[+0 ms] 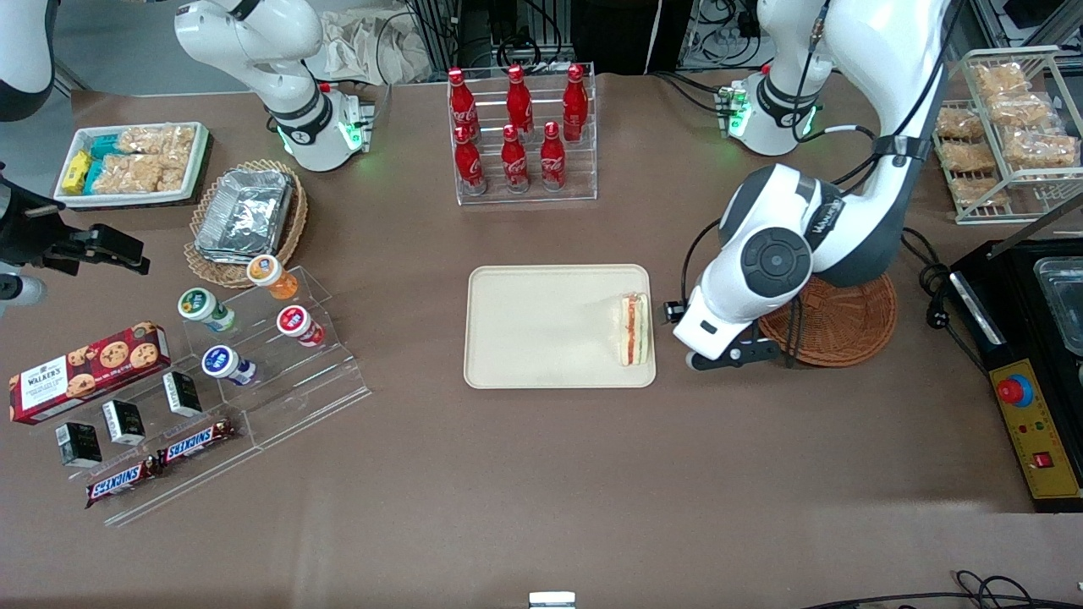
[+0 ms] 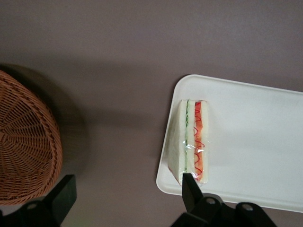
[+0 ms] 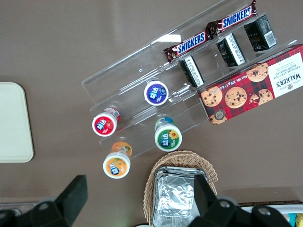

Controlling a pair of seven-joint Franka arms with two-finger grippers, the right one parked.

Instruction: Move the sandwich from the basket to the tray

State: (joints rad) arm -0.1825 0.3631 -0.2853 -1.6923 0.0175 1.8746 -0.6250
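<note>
On the brown table [image 1: 541, 474], the hand [image 2: 128, 196] hangs spread between basket [image 1: 846, 326] and tray [image 1: 541, 326].

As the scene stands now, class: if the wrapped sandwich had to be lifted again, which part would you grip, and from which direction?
Grip the sandwich across its two flat bread faces, coming straight down. It lies at the tray's edge nearest the basket, filling stripes up. The open gripper is above the table between basket and tray.
</note>
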